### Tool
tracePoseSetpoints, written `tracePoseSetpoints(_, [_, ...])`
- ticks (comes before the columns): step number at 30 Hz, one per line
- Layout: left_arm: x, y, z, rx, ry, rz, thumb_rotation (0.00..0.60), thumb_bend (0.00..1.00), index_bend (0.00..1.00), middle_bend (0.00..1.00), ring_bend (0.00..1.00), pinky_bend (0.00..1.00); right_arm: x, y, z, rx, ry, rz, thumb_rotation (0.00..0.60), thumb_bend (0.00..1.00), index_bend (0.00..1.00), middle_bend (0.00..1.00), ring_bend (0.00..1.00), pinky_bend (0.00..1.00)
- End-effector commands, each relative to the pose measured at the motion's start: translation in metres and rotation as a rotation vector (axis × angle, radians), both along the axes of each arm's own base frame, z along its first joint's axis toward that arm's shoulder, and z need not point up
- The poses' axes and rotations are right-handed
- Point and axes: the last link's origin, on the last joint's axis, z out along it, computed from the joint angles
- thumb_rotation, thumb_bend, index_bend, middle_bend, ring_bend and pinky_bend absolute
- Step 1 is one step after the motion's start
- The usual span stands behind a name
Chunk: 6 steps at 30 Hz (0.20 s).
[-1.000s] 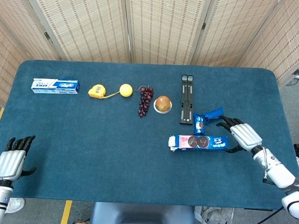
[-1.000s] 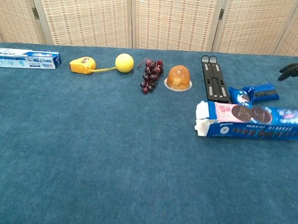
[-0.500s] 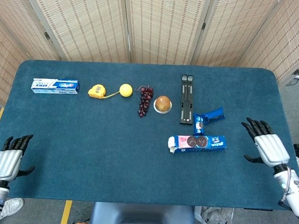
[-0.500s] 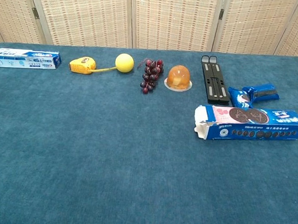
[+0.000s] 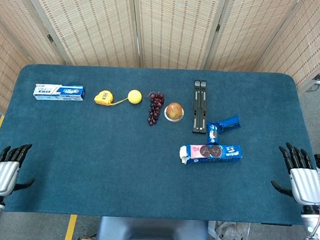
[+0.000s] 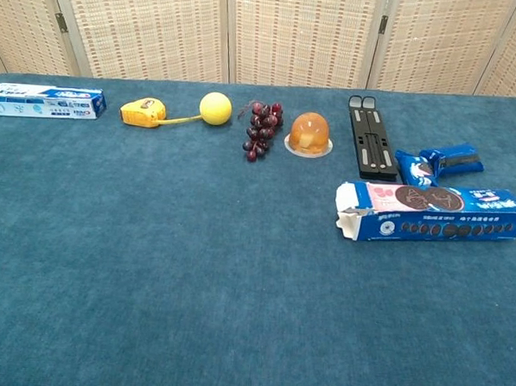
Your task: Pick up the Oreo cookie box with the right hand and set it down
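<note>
1. The right hand [image 5: 302, 182] has pulled back from the long blue-and-pink cardboard Oreo cookie box [image 5: 211, 152]. A second ago its fingers were at the box's right end; now it is over the near right corner of the blue cloth-covered desk [image 5: 94, 165], well apart from the box, fingers spread wide and holding nothing.
2. The Oreo cookie box lies flat on the desk, right of centre toward the near edge, its torn flap end facing left. It has shifted only slightly since the hand let go, and in the chest view it rests level [image 6: 434, 215].
3. Just behind the box lies a small blue Oreo snack packet [image 5: 221, 127], close to it but seemingly not touching.
4. The left hand [image 5: 2, 174] is at the near left corner, fingers apart and empty.
5. My judgement: the box has been set down and released, so the task looks finished, with the right arm retreating.
</note>
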Motion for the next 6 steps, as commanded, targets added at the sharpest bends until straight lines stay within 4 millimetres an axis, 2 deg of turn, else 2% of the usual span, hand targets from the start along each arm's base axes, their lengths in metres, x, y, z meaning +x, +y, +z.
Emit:
tracePoseSetpoints(1, [0.0005, -0.0008, -0.0002, -0.001, 0.001, -0.004, 0.600, 0.23, 0.00, 0.14, 0.15, 0.01, 0.0000, -0.0001, -0.0023, 0.011, 0.001, 0.000, 0.600, 0.22, 0.00, 0.00, 0.00, 0.00])
tracePoseSetpoints(6, [0.0000, -0.0009, 0.0000, 0.002, 0.007, -0.001, 0.600, 0.23, 0.00, 0.14, 0.15, 0.01, 0.0010, -0.0012, -0.0059, 0.029, 0.012, -0.005, 0.600, 0.22, 0.00, 0.00, 0.00, 0.00])
